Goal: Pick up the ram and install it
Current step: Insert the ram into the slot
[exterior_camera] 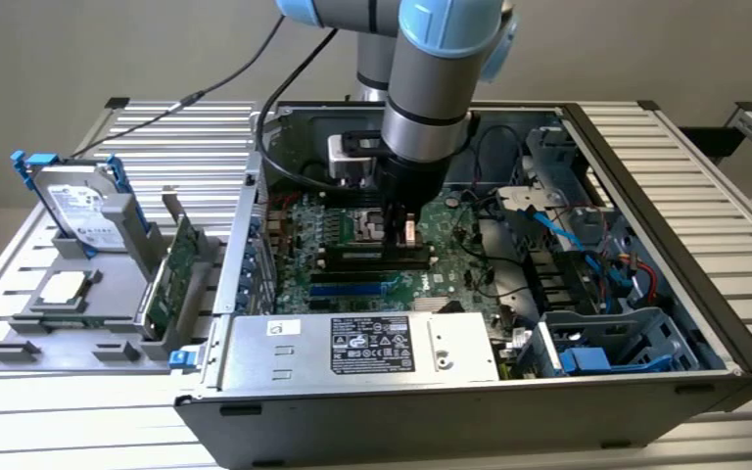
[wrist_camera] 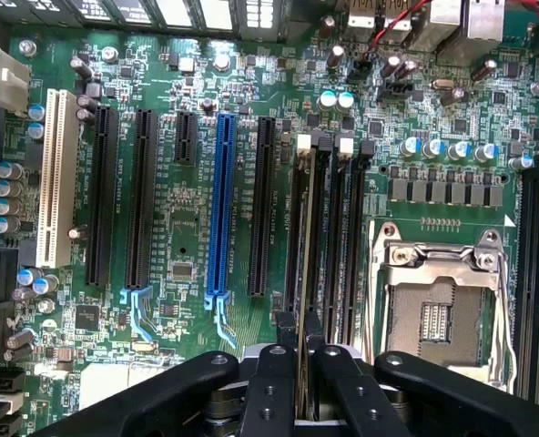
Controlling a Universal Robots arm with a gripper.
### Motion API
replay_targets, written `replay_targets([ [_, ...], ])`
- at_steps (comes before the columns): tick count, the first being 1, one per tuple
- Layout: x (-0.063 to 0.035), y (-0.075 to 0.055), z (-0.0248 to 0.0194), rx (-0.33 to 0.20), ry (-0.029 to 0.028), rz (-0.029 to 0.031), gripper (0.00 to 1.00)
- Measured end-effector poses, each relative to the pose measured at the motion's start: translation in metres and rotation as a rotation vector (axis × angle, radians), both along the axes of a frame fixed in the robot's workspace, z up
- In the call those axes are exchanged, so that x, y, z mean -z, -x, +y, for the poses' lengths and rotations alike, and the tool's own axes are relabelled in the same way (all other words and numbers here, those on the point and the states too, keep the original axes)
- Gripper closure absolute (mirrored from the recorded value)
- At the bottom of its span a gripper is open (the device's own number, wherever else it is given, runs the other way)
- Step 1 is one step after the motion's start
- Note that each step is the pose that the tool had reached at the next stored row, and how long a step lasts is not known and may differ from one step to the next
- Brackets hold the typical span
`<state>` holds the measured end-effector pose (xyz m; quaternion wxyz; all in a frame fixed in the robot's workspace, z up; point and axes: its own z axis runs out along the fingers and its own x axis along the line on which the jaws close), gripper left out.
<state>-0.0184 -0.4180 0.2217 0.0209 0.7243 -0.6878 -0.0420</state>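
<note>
One arm [exterior_camera: 429,88] reaches down into open computer case [exterior_camera: 481,431]. You see gripper [wrist_camera: 306,387] clamped on ram [wrist_camera: 307,273], with stick held edge-on between both fingers [wrist_camera: 271,382]. Ram hangs over outermost of black memory slots [wrist_camera: 351,246] beside processor socket [wrist_camera: 438,305] and lies lengthwise along slot. You cannot tell whether ram touches slot. Blue expansion slot [wrist_camera: 219,209] lies farther from socket, beyond ram. Hard drive [exterior_camera: 78,211] stands well apart from socket, outside case.

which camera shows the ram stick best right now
The wrist view: the thin dark-green ram stick runs edge-on from between the fingers of the black gripper, along the black motherboard slots. In the exterior view the gripper covers part of it.
</note>
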Motion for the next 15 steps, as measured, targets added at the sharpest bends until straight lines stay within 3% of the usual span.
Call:
replay_targets([
  [5, -0.0054, 0.0, -0.0005, 0.0, 0.0002, 0.0101, 0.85],
  [15, -0.0056, -0.0005, -0.0019, 0.0, 0.0004, 0.0113, 0.85],
])
